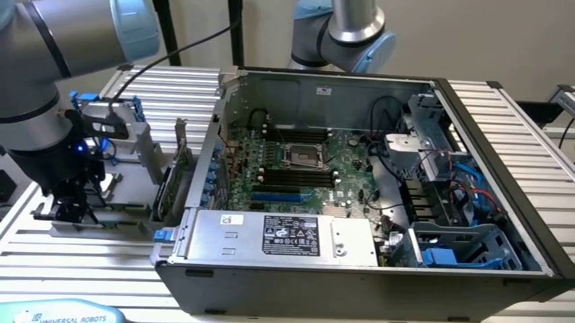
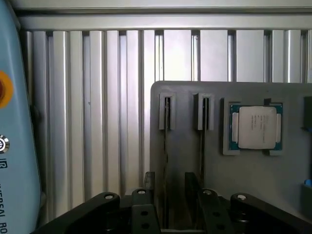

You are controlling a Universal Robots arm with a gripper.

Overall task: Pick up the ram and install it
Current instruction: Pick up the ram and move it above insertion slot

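I count 1 gripper point(image 2: 170, 176), claw apart, straddling the ram point(image 2: 165, 146): thin stick edge-on to me, can't make out chips. It's standing in the slot nearest the gray holder's point(image 2: 273, 180) side edge. 2 slots point(image 2: 204, 113) on the holder, 1 cpu point(image 2: 256, 126) beside them.

The gripper point(image 2: 170, 181) is matte black. The holder tray point(image 2: 185, 156) beneath it is plain grey. The processor point(image 2: 255, 126) ahead of the gripper is silver with a teal-green border. The table point(image 2: 97, 122) around it is ribbed silver. The pendant point(image 2: 14, 146) alongside is light blue with an orange button point(image 2: 4, 88).
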